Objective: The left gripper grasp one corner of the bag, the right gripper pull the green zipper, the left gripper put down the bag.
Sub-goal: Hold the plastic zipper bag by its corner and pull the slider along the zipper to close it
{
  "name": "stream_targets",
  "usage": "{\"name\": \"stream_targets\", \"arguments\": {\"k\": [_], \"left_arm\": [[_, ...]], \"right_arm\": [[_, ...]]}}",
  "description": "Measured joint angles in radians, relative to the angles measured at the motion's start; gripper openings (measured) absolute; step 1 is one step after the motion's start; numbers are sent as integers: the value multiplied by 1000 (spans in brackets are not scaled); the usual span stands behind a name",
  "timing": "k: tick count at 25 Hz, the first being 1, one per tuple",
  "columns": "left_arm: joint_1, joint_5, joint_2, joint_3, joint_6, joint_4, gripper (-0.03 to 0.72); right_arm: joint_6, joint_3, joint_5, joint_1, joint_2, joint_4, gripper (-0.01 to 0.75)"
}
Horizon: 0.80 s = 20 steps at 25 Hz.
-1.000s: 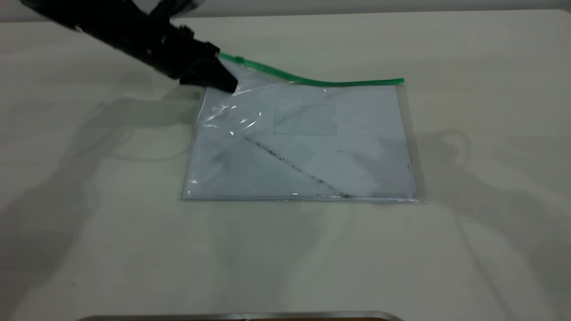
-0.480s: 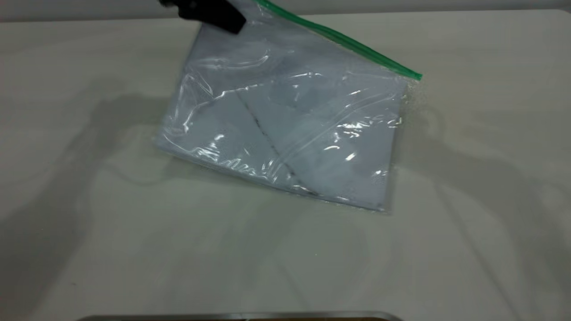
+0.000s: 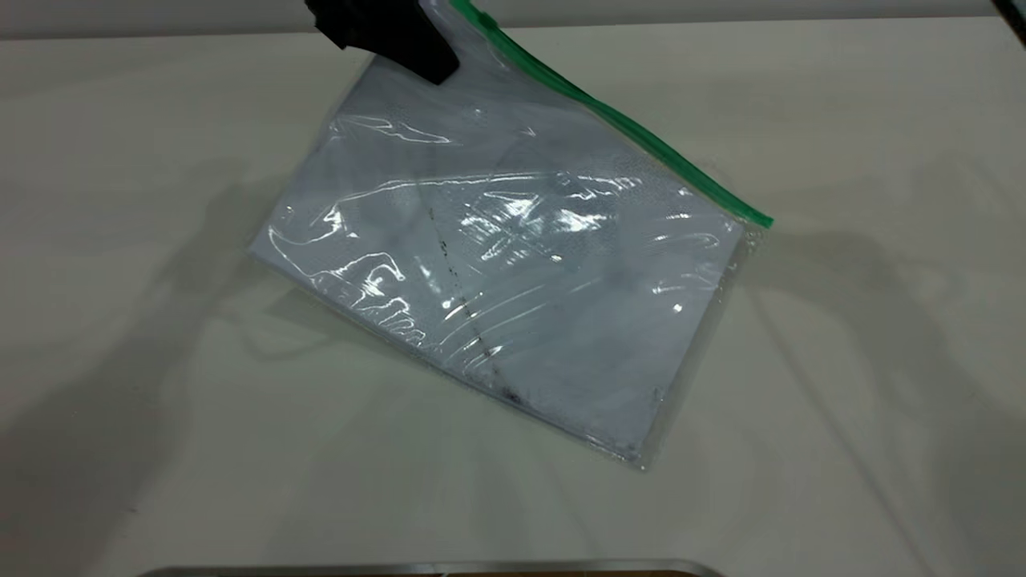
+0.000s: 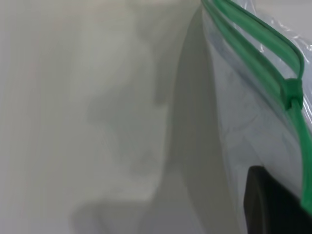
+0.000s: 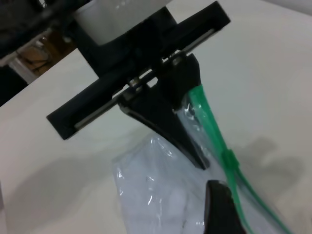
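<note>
At the far left of the worktop (image 3: 160, 449) I see only bare pale surface and soft shadows. Moving right, the lowest left edge of the bag (image 3: 497, 264) hangs near the worktop; I cannot tell whether it touches. The bag is tilted, clear plastic wrinkled and glinting over the white paper inside, with a dark smudge line (image 3: 461, 308) running down its middle. Above it, at the top edge of the exterior view, my left gripper (image 3: 401, 36) has its fingers (image 5: 168, 122) closed on the corner (image 3: 449, 32) of the bag, pinching the plastic right beside the near end of the green zipper (image 3: 625, 128) and holding that corner well above the worktop. From there the green zipper slopes down to the right along the bag's upper edge, ending at the bag's right corner. The left wrist view shows the small slider tab (image 4: 292, 92) on the strip, close to the held corner, with the strip split into two tracks on one side of it. In the right wrist view, one dark fingertip of my right gripper (image 5: 222, 204) sits just beside the green zipper, near the tab; I cannot tell how far its fingers are open.
</note>
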Motion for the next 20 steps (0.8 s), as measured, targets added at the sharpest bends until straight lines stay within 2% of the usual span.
{"name": "stream_targets", "arguments": {"k": [11, 20], "left_arm": [[-85, -38, 0, 0, 33, 25, 66], [-91, -41, 0, 0, 33, 27, 69]], "right_arm": [[-74, -8, 77, 4, 22, -11, 480], [-74, -8, 84, 12, 75, -68, 455]]}}
